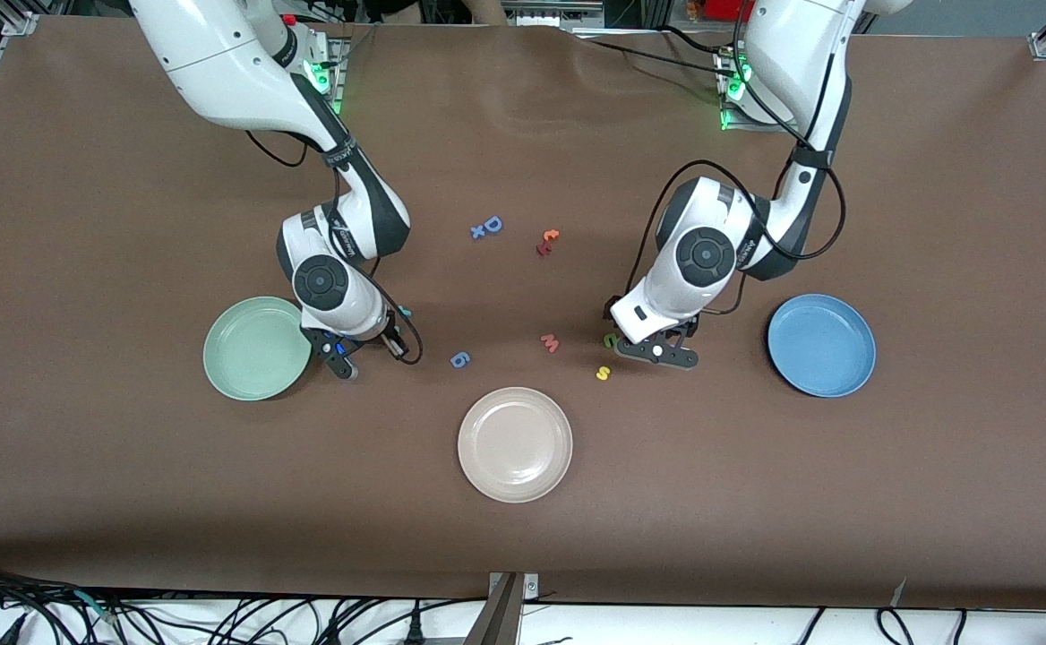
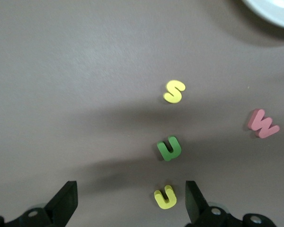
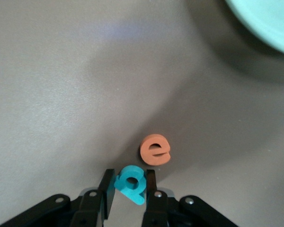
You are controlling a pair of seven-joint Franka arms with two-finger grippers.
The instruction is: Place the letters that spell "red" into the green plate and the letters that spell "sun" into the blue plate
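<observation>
Green plate (image 1: pixel 254 348) sits at the right arm's end; we see the right gripper (image 3: pixel 128 185) beside it clamped on the teal-blue "d" (image 3: pixel 130 183), the left gripper (image 2: pixel 128 201) spread over the yellow "u" (image 2: pixel 165 197).

Toy letters s (image 2: pixel 174 91), u (image 2: pixel 165 196), w (image 2: pixel 263 124), e (image 3: pixel 155 150); capital D (image 1: pixel 492 225).

Your bench (image 1: pixel 129 502) is plain brown. Plates: pale mint green (image 1: pixel 254 348), medium blue (image 1: pixel 821 345), cream-white (image 1: pixel 515 444).

Letters you see: "s" (image 2: pixel 174 91) yellow, "u" (image 2: pixel 165 197) yellow, "n" (image 2: pixel 169 149) green, "w" (image 2: pixel 262 124) pink, "e" (image 3: pixel 155 150) orange, "d" (image 3: pixel 131 184) teal-blue.

Capital "D" (image 1: pixel 492 224) blue, with a small blue cross (image 1: pixel 477 233) beside it. One dark red and orange pair (image 1: pixel 547 242). Arms white with black joints.
</observation>
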